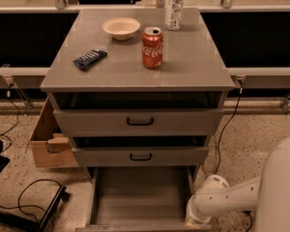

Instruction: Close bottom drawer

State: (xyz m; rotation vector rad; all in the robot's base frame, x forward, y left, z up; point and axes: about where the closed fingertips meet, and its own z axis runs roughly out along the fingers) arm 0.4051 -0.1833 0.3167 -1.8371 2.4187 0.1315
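The bottom drawer [140,197] of the grey cabinet is pulled far out, and its plain grey inside shows. Its front runs along the bottom edge of the view and its handle is out of view. My white arm comes in from the lower right. The gripper [195,220] hangs at the drawer's front right corner, mostly cut off by the bottom edge. The two upper drawers [139,122] with black handles stand slightly open above it.
On the cabinet top stand a red soda can [152,48], a white bowl [121,27], a clear bottle [174,6] and a dark snack bar [90,59]. A cardboard box [49,144] sits at the cabinet's left. Black cables [24,197] lie on the floor.
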